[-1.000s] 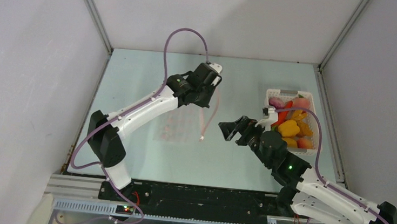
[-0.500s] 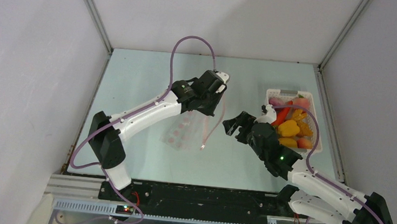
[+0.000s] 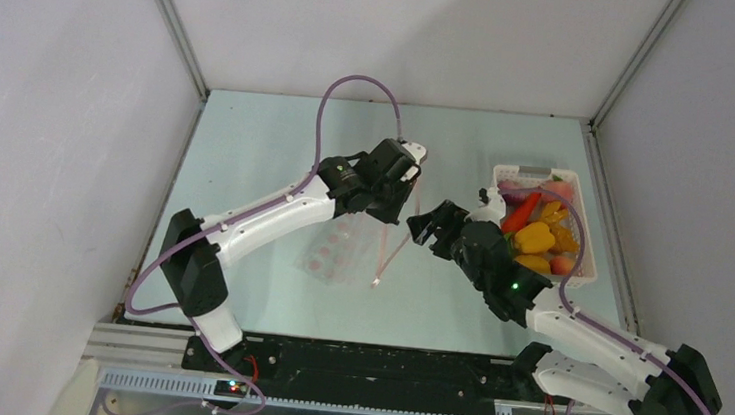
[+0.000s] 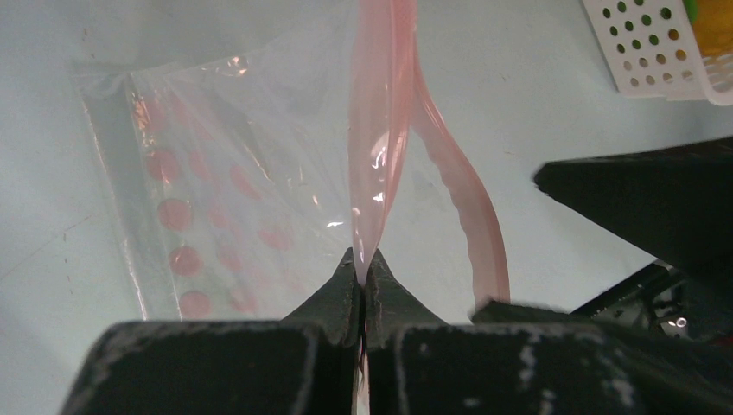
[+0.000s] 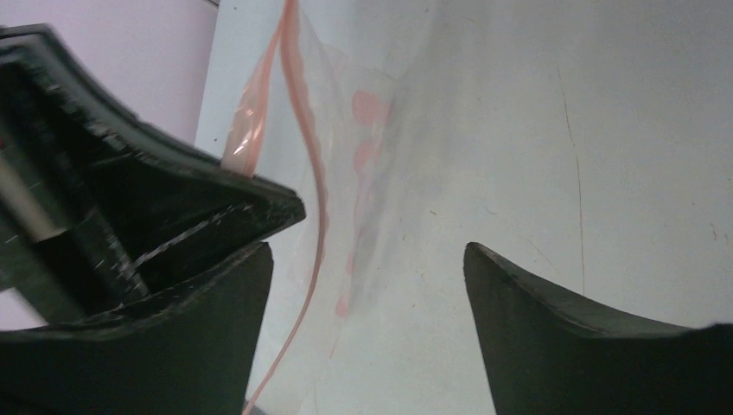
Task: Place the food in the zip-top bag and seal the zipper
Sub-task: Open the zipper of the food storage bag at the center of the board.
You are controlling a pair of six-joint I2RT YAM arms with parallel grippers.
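The clear zip-top bag [image 3: 334,253] with pink dots hangs from my left gripper [image 3: 390,213], its lower part on the table; it also shows in the left wrist view [image 4: 216,216] and the right wrist view [image 5: 363,173]. My left gripper [image 4: 363,264] is shut on one lip of the pink zipper [image 4: 376,130]; the other lip [image 4: 471,216] bows away, so the mouth gapes. The zipper [image 3: 392,253] runs down to the table. My right gripper [image 3: 426,229] is open and empty, just right of the zipper [image 5: 307,216]. The food [image 3: 534,236] lies in the white basket.
The white slotted basket [image 3: 586,249] stands at the right, behind my right arm; its corner shows in the left wrist view [image 4: 657,52]. Grey enclosure walls close in the table on three sides. My two grippers are close together at mid-table.
My left gripper has carried the zipper edge slightly right, dragging the bag along. My right gripper has moved left and back, close up to the zipper.
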